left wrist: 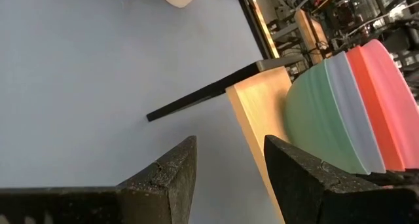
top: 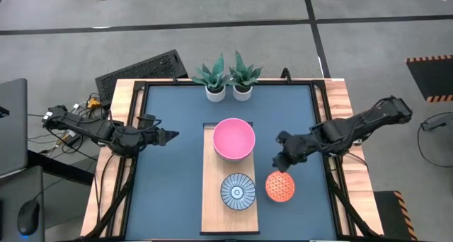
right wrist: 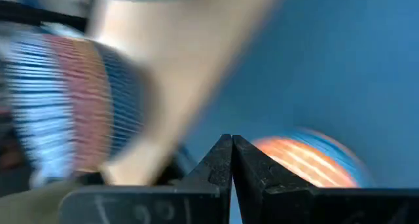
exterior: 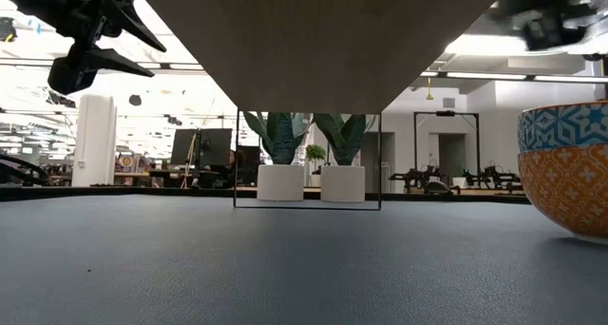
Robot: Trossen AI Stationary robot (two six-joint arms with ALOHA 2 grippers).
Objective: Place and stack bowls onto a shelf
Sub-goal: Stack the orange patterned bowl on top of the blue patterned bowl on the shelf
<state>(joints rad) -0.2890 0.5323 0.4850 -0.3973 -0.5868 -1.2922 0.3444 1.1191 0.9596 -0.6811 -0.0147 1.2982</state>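
Orange-red bowl (top: 280,186) on blue surface (top: 170,192) beside shelf (top: 212,214), under right claw (top: 281,161), fingers pressed together, empty. Best opened wide, lowered over rim, then stacked on patterned blue bowl (top: 238,191). Left claw (top: 172,136) parked, parted.

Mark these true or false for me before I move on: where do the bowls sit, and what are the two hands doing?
1. The round pink plastic bowl tops a stack on the long light-wood shelf. True.
2. The small orange-red patterned bowl is on the shelf. False: it rests on the dark blue tabletop beside the shelf.
3. The right hand is shut and empty, above the orange-red bowl. True.
4. The left hand grips a bowl. False: it is open and empty, off to the shelf's left.
5. The small blue patterned bowl is on the shelf. True.
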